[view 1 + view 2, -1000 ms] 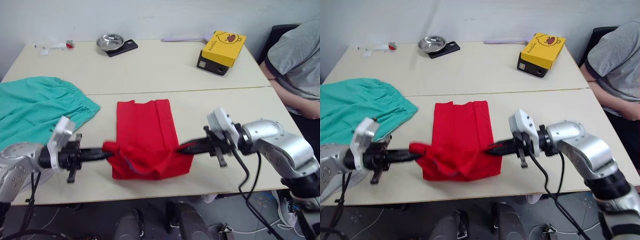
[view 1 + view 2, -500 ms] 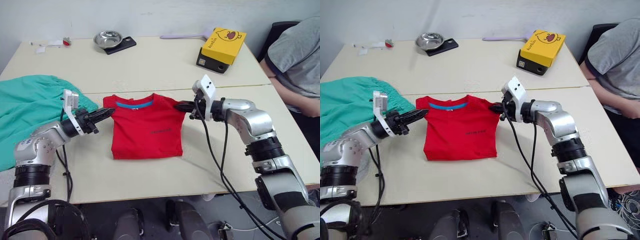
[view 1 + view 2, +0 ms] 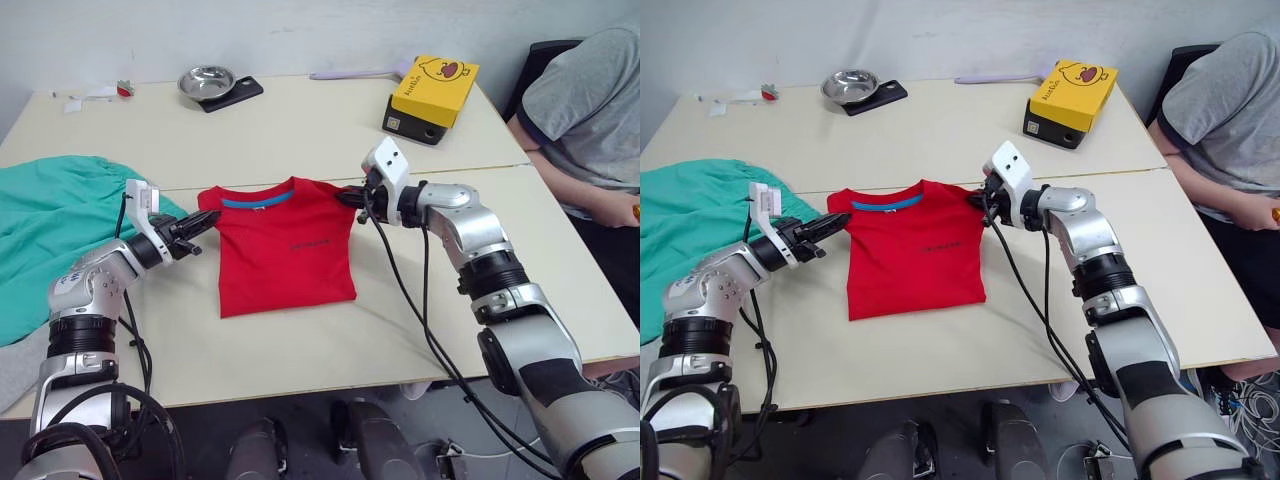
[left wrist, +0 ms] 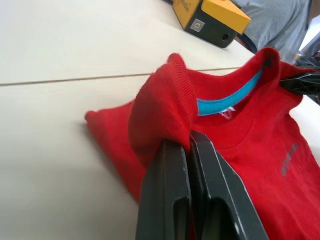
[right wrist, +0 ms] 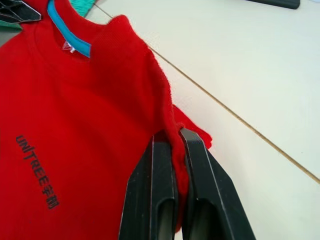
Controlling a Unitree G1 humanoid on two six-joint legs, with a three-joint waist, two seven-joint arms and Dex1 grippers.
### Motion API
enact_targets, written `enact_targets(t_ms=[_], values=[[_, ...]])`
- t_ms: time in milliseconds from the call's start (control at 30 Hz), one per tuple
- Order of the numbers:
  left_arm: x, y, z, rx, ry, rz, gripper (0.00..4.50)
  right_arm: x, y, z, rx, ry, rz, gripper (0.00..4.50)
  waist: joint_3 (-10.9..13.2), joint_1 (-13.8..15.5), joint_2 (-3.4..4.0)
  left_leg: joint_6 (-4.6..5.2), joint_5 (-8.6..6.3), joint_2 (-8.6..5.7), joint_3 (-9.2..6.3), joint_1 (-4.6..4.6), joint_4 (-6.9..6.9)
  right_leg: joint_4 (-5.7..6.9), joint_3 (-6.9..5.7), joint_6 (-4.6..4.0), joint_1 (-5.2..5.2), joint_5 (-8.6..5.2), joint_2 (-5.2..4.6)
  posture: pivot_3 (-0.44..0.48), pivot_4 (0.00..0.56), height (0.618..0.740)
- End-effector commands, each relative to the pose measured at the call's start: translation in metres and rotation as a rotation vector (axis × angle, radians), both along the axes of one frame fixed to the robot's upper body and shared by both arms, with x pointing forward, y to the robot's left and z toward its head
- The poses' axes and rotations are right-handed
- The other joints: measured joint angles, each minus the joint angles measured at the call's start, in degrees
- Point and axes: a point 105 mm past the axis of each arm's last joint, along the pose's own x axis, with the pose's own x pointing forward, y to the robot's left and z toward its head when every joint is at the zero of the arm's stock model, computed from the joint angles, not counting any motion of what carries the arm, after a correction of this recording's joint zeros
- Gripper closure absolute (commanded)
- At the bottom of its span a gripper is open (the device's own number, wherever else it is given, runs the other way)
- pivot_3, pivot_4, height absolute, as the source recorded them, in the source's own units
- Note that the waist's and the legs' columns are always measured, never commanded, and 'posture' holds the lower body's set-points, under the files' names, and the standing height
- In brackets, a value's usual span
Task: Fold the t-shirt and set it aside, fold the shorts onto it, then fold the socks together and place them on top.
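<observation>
T-shirt, bright red, lies folded into a neat rectangle at the centre of the frame on the pale surface, collar toward the far side with its blue strip showing. Each top corner is pinched: the left gripper is clamped on the left shoulder fold, the right gripper on the right one. The left wrist view shows red cloth bunched between that gripper's closed fingers, and the other gripper's dark tip across the collar. The right wrist view adds the dark chest lettering and cloth nipped between its own fingers. The head views take in the teal-green shorts spread at the left edge, a yellow box at upper right, a metal bowl at upper left, and a seated person at the right edge.
</observation>
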Motion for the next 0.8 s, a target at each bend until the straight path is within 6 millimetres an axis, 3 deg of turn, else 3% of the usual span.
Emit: enact_targets(t_ms=[33, 233, 300, 333, 467, 600, 700, 767, 800], values=[[0.008, -0.001, 0.008, 0.005, -0.047, 0.008, 4.46, 0.011, 0.001, 0.012, 0.026, -0.027, -0.053, 4.5, 0.0, 0.0, 0.0, 0.0, 0.0, 0.0, 0.02, 0.01, 0.0, 0.01, 0.01, 0.0, 0.0, 0.0, -0.01, 0.0, 0.15, 0.74], [0.022, 0.001, 0.004, -0.034, -0.032, 0.073, 4.46, 0.019, 0.005, -0.001, 0.069, 0.007, -0.104, 4.5, 0.0, -0.1, 0.0, 0.0, 0.01, -0.01, 0.02, -0.02, 0.01, 0.03, 0.01, 0.0, -0.01, 0.0, -0.02, 0.0, 0.15, 0.74], [0.024, -0.001, 0.004, -0.04, -0.037, 0.073, 4.5, 0.023, 0.003, -0.002, 0.066, -0.025, -0.142, 3.99, 0.0, -0.2, 0.0, 0.0, 0.01, -0.01, 0.03, -0.02, 0.0, 0.03, 0.01, -0.01, -0.02, 0.0, -0.02, 0.0, 0.15, 0.74], [0.024, -0.002, 0.004, -0.04, -0.044, 0.072, 4.02, 0.023, 0.003, -0.003, 0.058, -0.029, -0.141, 3.74, 0.0, -0.2, 0.0, 0.0, 0.0, 0.0, 0.04, -0.02, 0.0, 0.03, 0.01, -0.01, -0.02, 0.0, -0.02, 0.0, 0.15, 0.74], [0.024, 0.005, 0.008, 0.009, -0.108, 0.145, 2.88, 0.018, -0.004, -0.002, -0.001, -0.074, -0.105, 2.39, 0.0, -0.2, 0.0, 0.0, 0.01, 0.0, 0.04, -0.02, -0.01, 0.04, 0.01, -0.01, -0.03, 0.0, -0.02, 0.0, 0.15, 0.74], [0.014, 0.026, 0.017, 0.082, -0.196, 0.25, 1.61, 0.008, -0.032, 0.007, -0.031, -0.135, -0.096, 0.99, 0.0, 0.0, 0.0, 0.0, 0.0, -0.01, 0.01, -0.02, -0.04, 0.02, 0.01, -0.01, -0.03, 0.0, -0.05, 0.0, 0.15, 0.74], [-0.002, 0.026, 0.023, 0.137, -0.266, 0.213, 0.62, -0.002, -0.049, 0.015, -0.031, -0.182, -0.098, 0.01, 0.0, -0.1, 0.0, -0.01, -0.03, -0.01, 0.02, -0.04, -0.07, -0.05, 0.01, -0.01, -0.03, 0.0, -0.06, 0.0, 0.15, 0.74], [-0.017, 0.024, 0.03, 0.141, -0.32, 0.17, 0.05, -0.012, -0.056, 0.02, -0.029, -0.217, -0.067, 0.0, 0.0, -0.1, 0.0, -0.01, -0.04, -0.01, 0.02, -0.03, -0.1, -0.08, 0.01, -0.01, -0.03, 0.0, -0.05, 0.0, 0.15, 0.74], [-0.027, 0.02, 0.033, 0.135, -0.345, 0.131, 0.05, -0.02, -0.056, 0.023, -0.023, -0.238, -0.027, 0.0, 0.0, -0.1, 0.0, -0.02, -0.04, 0.0, 0.02, -0.03, -0.1, -0.06, 0.01, -0.01, -0.03, 0.0, -0.04, 0.0, 0.15, 0.74]])
